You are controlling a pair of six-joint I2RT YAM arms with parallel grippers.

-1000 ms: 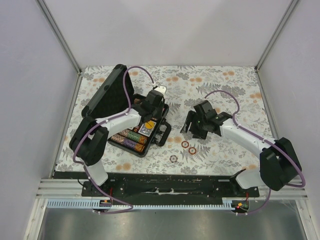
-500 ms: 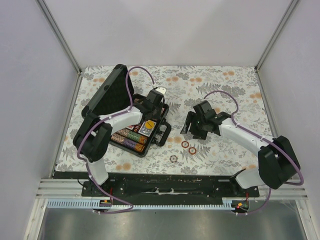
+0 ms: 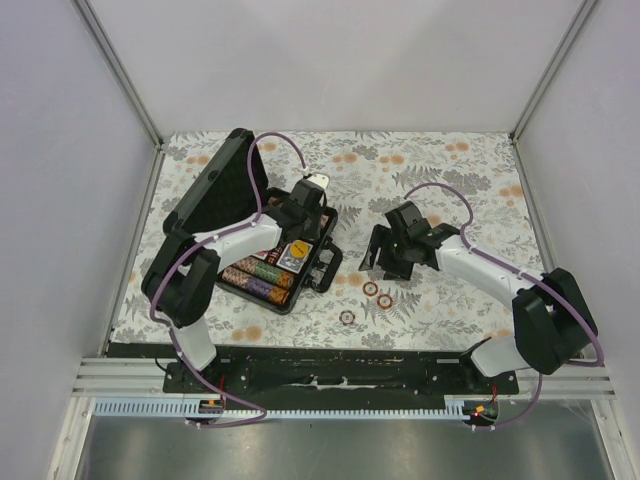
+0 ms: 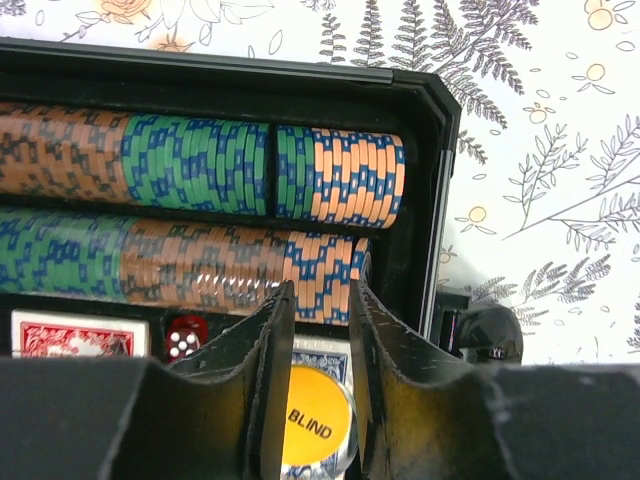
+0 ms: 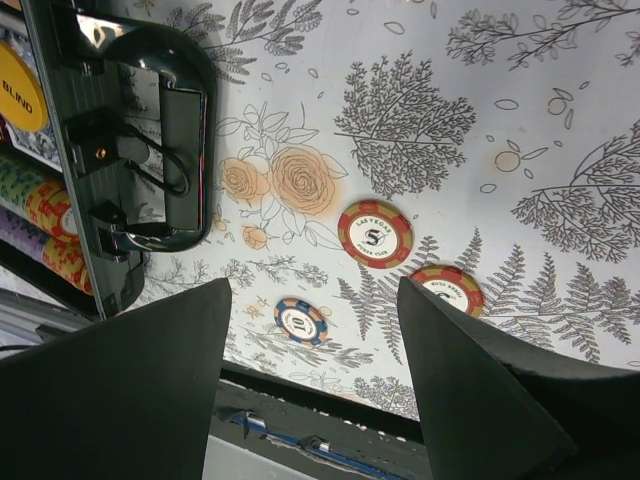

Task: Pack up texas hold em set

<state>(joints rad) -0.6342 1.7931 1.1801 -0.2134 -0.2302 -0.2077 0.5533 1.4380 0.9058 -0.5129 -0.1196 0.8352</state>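
My left arm (image 3: 240,237) and right arm (image 3: 480,268): white links, black joints, each trailing purple cable (image 3: 281,136). I see a matte-black right gripper (image 5: 314,284).

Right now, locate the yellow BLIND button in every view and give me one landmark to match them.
Top external: the yellow BLIND button sits in the open case, left of centre.
Left wrist: bottom centre, seen between the fingers of the left gripper.
Right wrist: top-left edge, partly cut off.
Shared landmark: the chip rows beside it in the case.
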